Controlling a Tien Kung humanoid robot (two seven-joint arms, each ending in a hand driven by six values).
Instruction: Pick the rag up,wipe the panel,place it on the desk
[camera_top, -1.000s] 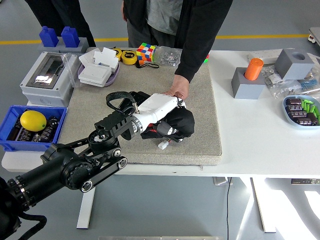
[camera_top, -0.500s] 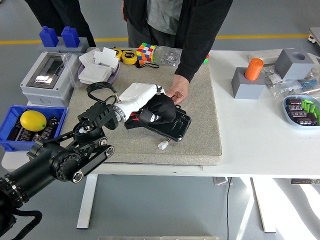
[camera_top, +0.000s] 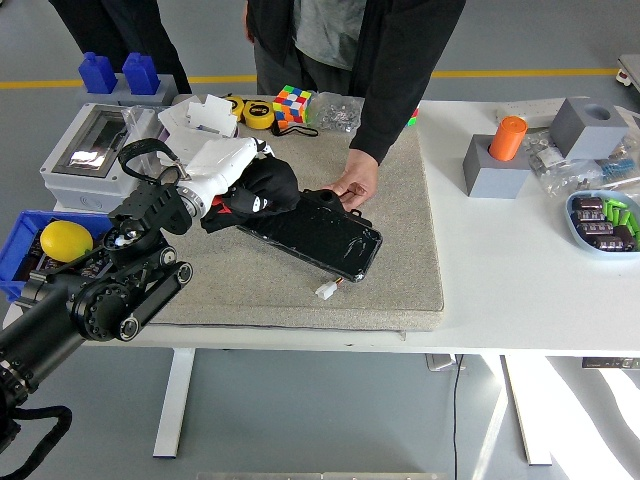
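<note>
bright, even light falls from overhead across my white table (camera_top: 500, 270), which nearly washes out at the right. the glossy black panel (camera_top: 320, 235) shows pale glare streaks. shadows are soft and short. my left hand (camera_top: 235, 175) looks slightly blurred; the rest is sharp.
</note>
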